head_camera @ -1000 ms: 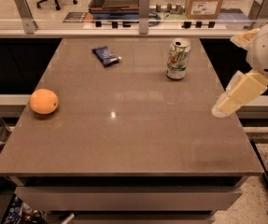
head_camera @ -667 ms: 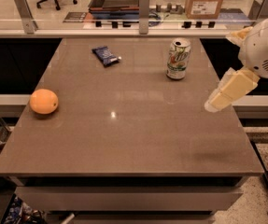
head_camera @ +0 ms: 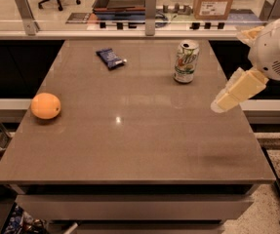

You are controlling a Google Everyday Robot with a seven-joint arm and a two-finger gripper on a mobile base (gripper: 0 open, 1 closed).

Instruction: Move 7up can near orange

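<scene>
Camera view: 7up can [head_camera: 186,61] upright at the far right of the tabletop [head_camera: 130,145], orange [head_camera: 46,106] well apart near the left edge.
The white-and-green can stands on its base with its silver top up, touching nothing else, and a faint reflection of it shows on the grey-brown surface. A flat dark-blue snack packet [head_camera: 110,58] lies to the can's left, near the far edge. The orange sits closer to the camera, across the tabletop from the can. The cream-coloured pincer [head_camera: 222,102] hangs over the right side of the tabletop, near the can but apart from it, slanting down and leftward from a rounded white arm housing [head_camera: 273,50]. It is released. A cardboard box [head_camera: 215,0] stands beyond the far edge.
</scene>
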